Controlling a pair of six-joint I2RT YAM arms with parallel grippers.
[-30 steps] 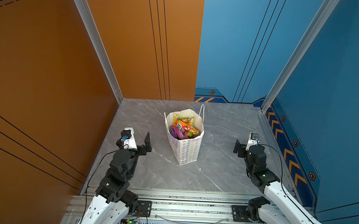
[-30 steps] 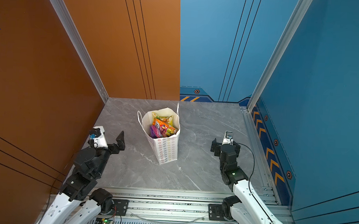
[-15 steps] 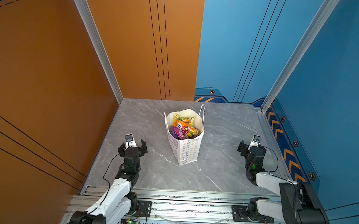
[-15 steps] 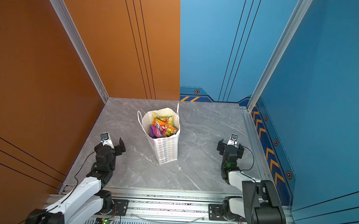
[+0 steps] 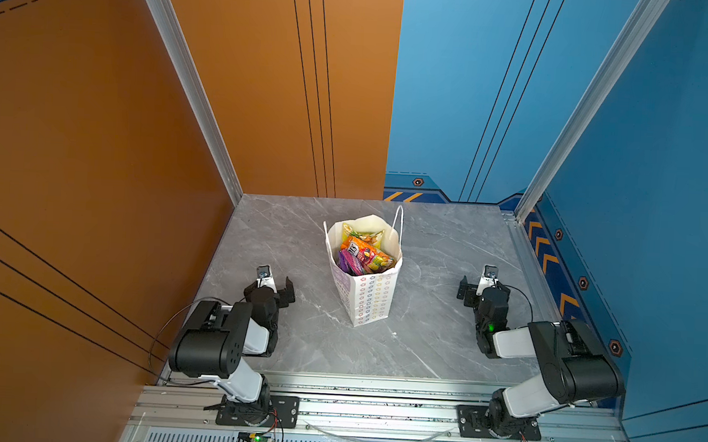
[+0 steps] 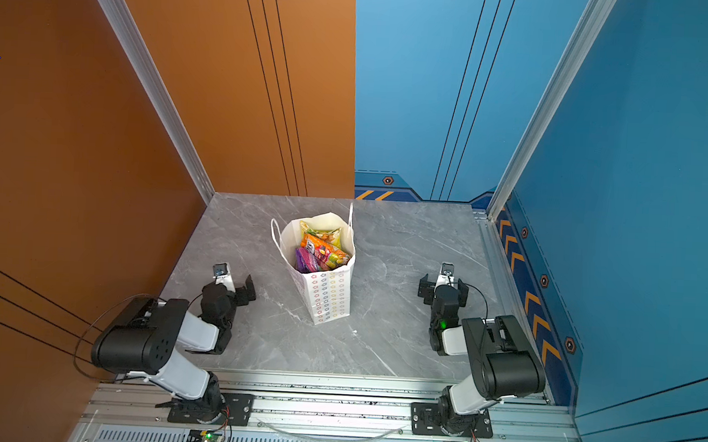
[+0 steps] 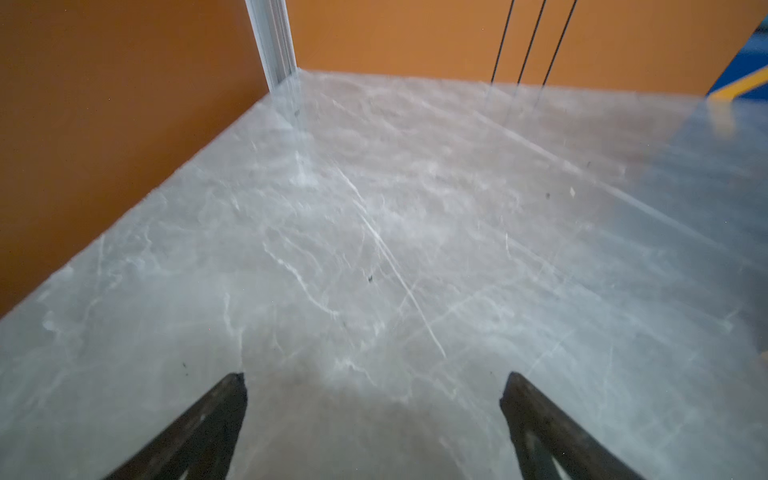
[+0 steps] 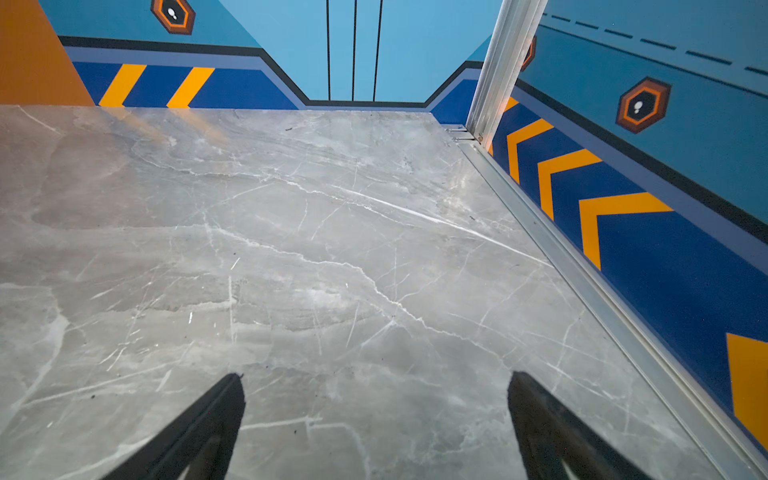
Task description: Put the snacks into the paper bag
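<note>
Grey marble bench (image 5: 284,243), paper bag (image 5: 367,297) stuffed with snacks (image 5: 363,251); left gripper (image 5: 272,288) and right gripper (image 5: 479,289) flank it, jaws spread, holding nothing.

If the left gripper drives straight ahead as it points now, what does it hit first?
Probably nothing soon: the open left gripper faces bare table toward the orange wall. The paper bag sits off to its side.

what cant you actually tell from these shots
- How many crinkly plastic snack packets there are: in both top views the tall white paper bag's walls hide all but the top few.
- The bag's front: turned away in both top views, and neither wrist view shows the bag.
- Print on the packets: too small.
- Grey marble tabletop detail in the left wrist view: blurred.
</note>
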